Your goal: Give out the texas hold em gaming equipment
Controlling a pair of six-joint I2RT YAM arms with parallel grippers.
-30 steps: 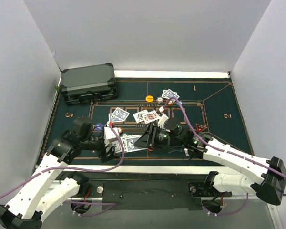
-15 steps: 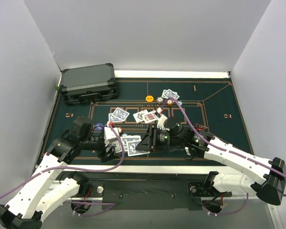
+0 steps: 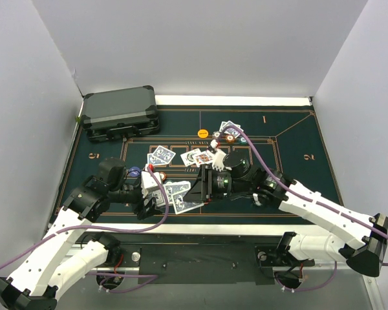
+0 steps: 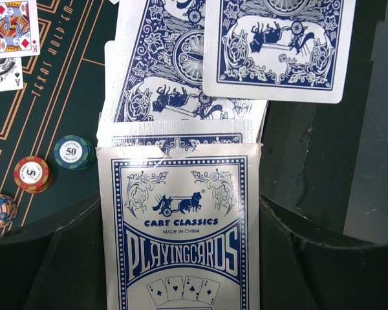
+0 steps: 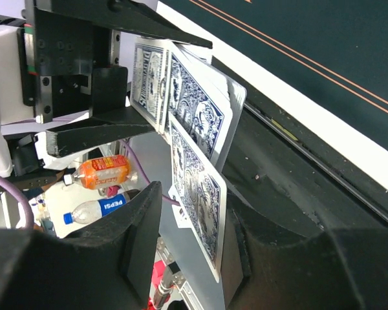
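Several blue-backed cards [image 4: 181, 77] fan out of the open card box [image 4: 181, 239], which the left gripper [image 3: 149, 195] clamps in its closed fingers at the near edge of the desk [image 3: 291, 168]. Facing it from the right, the right gripper [image 5: 191, 229] is open around a single card [image 5: 197, 187], on edge and hanging just below the rest of the fan. From the right wrist view, that card appears to sit over the desk's near rim, not over the felt.

Just beyond the box, a teal chip [image 4: 71, 152] and a red chip [image 4: 31, 173] lie side by side on the felt. Farther out, a face-down pair [image 3: 160, 155] and face-up cards [image 3: 200, 156] lie mid-desk. An orange chip [image 3: 203, 133] and more cards [image 3: 231, 127] sit beyond them, and the hard case [image 3: 119, 115] rests at the far left corner.

The main risk seems to be the loose fan: drawing the single card away could drag its neighbours out with it. A slim edge grip could also slip, dropping the card off the desk's front.
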